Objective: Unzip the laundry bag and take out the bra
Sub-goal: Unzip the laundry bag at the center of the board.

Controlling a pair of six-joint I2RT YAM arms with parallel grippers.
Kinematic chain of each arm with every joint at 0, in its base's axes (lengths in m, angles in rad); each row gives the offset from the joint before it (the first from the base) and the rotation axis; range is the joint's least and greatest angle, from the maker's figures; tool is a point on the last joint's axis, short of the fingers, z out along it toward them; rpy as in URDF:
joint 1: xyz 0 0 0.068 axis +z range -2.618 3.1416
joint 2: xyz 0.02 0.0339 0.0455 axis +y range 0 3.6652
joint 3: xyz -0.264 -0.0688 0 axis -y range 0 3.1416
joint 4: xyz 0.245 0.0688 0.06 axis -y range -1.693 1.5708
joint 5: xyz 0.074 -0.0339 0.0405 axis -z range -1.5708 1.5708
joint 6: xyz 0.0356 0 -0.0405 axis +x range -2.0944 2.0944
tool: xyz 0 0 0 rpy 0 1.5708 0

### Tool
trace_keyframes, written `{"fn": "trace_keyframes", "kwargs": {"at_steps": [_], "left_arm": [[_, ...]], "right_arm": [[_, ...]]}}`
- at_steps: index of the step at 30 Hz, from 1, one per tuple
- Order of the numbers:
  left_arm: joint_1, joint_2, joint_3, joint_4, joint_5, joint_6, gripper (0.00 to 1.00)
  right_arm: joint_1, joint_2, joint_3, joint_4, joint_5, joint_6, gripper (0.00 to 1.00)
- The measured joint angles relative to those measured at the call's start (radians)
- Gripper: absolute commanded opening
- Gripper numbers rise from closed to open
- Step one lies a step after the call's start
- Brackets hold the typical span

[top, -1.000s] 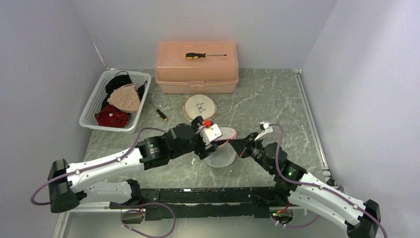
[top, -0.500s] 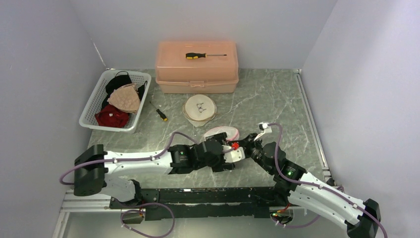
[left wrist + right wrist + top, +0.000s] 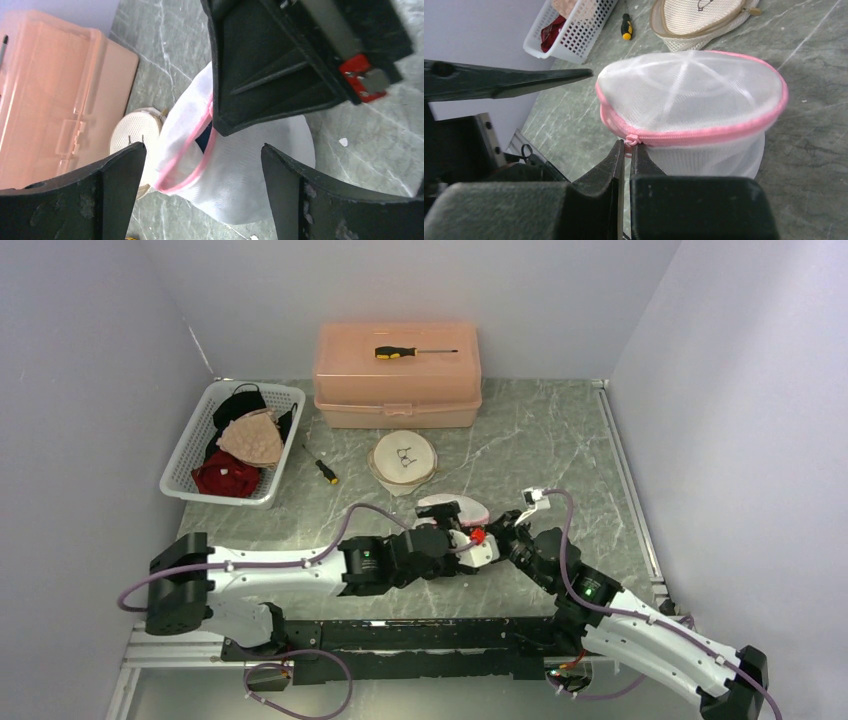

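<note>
Two grippers are flanking the laundry bag (image 3: pixel 447 507), which is sitting mid-bench, toward the near edge. The right gripper (image 3: pixel 626 150) is pinching the zipper pull (image 3: pixel 630 140), fingers together. The left gripper (image 3: pixel 200 147) is gaping wide, straddling the bag without gripping it. With nothing bracing the bag, a tug is probably going to drag it along, or the small tab may slip free.

Round white laundry bag of fine mesh cloth (image 3: pixel 689 85): semi-sheer, matt. Its pink zip tape (image 3: pixel 704 134) is woven and dull. Grey-green marbled worktop (image 3: pixel 540 440): stone-look, smooth, faint sheen. Far edge: peach lidded box (image 3: pixel 398 375), translucent plastic, satin finish. Far-left corner: white lattice basket (image 3: pixel 186 448), moulded plastic, holding soft matt cloth garments (image 3: pixel 248 440).
</note>
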State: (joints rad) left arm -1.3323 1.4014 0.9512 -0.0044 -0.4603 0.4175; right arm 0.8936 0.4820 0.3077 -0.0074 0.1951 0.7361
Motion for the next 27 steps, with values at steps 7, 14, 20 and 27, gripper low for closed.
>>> {"fn": "trace_keyframes", "kwargs": {"at_steps": [7,14,20,27], "left_arm": [[-0.023,-0.156,-0.045,-0.031,0.055,0.039,0.92],[-0.024,-0.163,-0.049,-0.047,0.143,0.072,0.93],[-0.023,-0.074,-0.048,-0.052,0.159,0.091,0.92],[-0.002,0.044,-0.047,-0.013,0.105,0.122,0.8]], "right_arm": [[0.0,-0.023,0.0,-0.009,-0.016,-0.015,0.0],[0.0,-0.031,0.0,-0.012,-0.018,-0.018,0.0],[0.0,-0.023,0.0,-0.012,-0.021,-0.018,0.0],[0.0,-0.023,0.0,-0.016,-0.024,-0.018,0.0]]}}
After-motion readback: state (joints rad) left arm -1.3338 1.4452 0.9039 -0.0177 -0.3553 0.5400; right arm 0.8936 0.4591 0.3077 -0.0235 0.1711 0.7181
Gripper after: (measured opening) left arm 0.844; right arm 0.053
